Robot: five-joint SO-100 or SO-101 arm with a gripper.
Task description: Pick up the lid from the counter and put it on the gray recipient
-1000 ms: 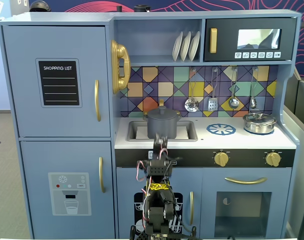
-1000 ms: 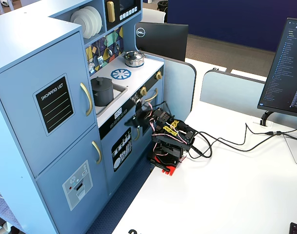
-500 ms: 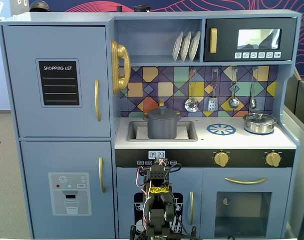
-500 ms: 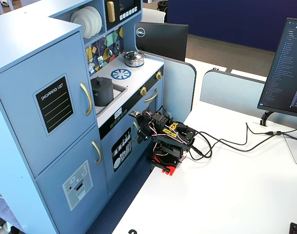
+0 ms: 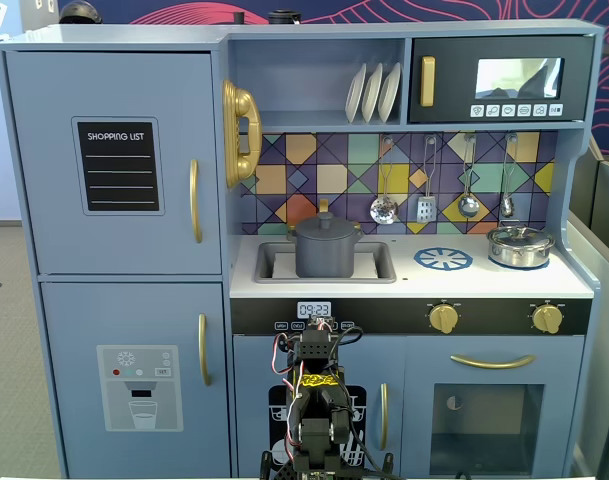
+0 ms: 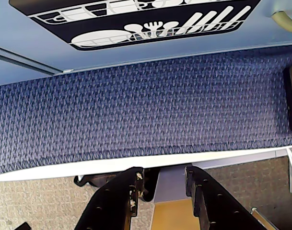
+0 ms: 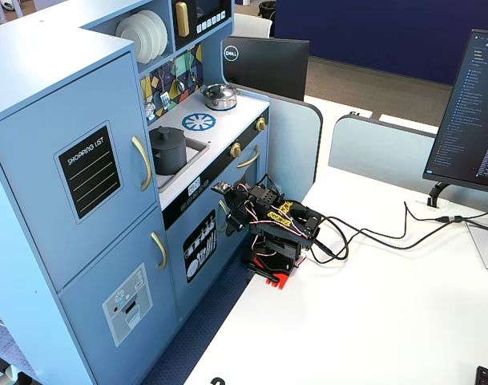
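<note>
The matte dark-gray pot [image 5: 326, 258] stands in the sink recess of the pale counter [image 5: 504, 283]. The dark-gray lid [image 5: 325, 226] with its small knob sits on top of the pot. Both also show in the other fixed view, the pot [image 7: 168, 154] and the lid [image 7: 167, 133]. My arm [image 5: 317, 390] is folded low in front of the toy kitchen, well below the counter. In the wrist view my gripper [image 6: 162, 179] points down over the white table edge [image 6: 88, 165] and blue carpet [image 6: 146, 105]. Its jaws stand apart with nothing between them.
A shiny steel lidded pot [image 5: 520, 246] stands at the counter's right, next to the blue-and-white burner [image 5: 443, 259]. Utensils [image 5: 424, 205] hang on the back wall. Cables [image 7: 372, 233] trail over the white table [image 7: 372, 321] behind my arm. A monitor [image 7: 476, 104] stands at the right.
</note>
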